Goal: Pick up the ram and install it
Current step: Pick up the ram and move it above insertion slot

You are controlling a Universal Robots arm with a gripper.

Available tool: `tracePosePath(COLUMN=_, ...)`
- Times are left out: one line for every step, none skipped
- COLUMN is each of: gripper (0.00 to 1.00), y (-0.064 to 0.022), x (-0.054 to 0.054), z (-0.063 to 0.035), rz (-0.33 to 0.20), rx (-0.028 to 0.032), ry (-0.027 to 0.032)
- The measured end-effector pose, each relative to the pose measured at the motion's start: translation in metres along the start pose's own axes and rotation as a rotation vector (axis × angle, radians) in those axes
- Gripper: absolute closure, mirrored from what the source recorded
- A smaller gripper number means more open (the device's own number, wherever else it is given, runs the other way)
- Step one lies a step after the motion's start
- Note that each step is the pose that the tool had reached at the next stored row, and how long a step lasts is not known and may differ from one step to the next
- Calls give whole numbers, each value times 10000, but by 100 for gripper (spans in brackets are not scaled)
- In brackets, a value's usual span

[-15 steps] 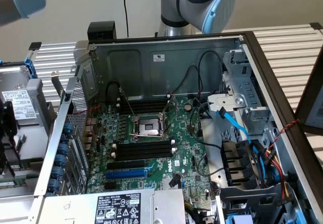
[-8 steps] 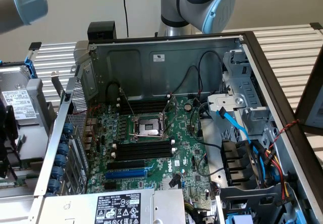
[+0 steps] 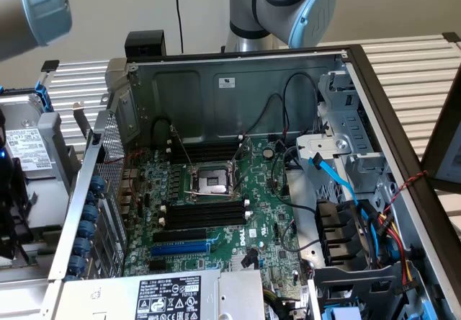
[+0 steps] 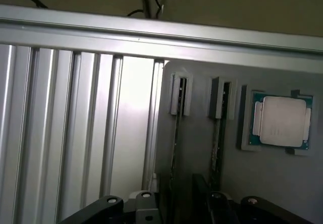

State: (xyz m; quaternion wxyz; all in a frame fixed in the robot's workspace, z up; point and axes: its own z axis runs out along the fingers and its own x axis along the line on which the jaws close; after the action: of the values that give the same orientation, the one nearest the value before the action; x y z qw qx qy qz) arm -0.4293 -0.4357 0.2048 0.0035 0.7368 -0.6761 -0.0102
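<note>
The gripper (image 4: pixel 180 211) is partly open and empty over the grey tray (image 4: pixel 272 178). In the tray, the ram (image 4: pixel 175 138) stands on edge near a processor (image 4: pixel 281 121).

The arm (image 3: pixel 247 14) rises as a silver column at the top middle of the exterior view, where a blue-capped joint (image 3: pixel 314 11) bends it sideways. A second joint (image 3: pixel 42 6), grey with the same pale blue cap, hangs in that view's top left corner. In the wrist view the gripper (image 4: pixel 179 210) points away from the camera, its dark fingers (image 4: pixel 108 206) only a small gap apart and gripping nothing.
</note>
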Motion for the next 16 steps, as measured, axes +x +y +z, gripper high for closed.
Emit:
tracePosePath(gripper=61, y=0, x=0, z=1, rz=-17, rx=1, ry=6)
tracePosePath(gripper=61, y=0, x=0, z=2, rz=-16, rx=1, ry=11)
tracePosePath(gripper=61, y=-1, x=0, z=7, rz=-16, rx=4, ry=11)
tracePosePath(gripper=61, y=-1, x=-1, z=17, rz=-16, rx=9, ry=12)
tracePosePath(gripper=61, y=-1, x=0, z=28, rz=-10, rx=8, ry=14)
tracePosePath(gripper=61, y=-1, x=0, z=40, rz=7, rx=7, ry=16)
tracePosePath(gripper=61, y=-1, x=0, z=47, rz=27, rx=7, ry=16)
tracePosePath(gripper=61, y=-1, x=0, z=49, rz=51, rx=6, ry=16)
tracePosePath(gripper=61, y=-1, x=0, z=49, rz=92, rx=5, ry=16)
tracePosePath(gripper=61, y=-1, x=0, z=49, rz=128, rx=5, ry=15)
tracePosePath(gripper=61, y=-1, x=0, z=49, rz=152, rx=5, ry=15)
tracePosePath(gripper=61, y=-1, x=0, z=49, rz=177, rx=6, ry=14)
tracePosePath(gripper=61, y=-1, x=0, z=50, rz=197, rx=8, ry=13)
tracePosePath(gripper=61, y=-1, x=0, z=50, rz=209, rx=8, ry=13)
tracePosePath(gripper=64, y=-1, x=0, z=50, rz=212, rx=8, ry=12)
tracePosePath(gripper=64, y=-1, x=0, z=50, rz=221, rx=8, ry=12)
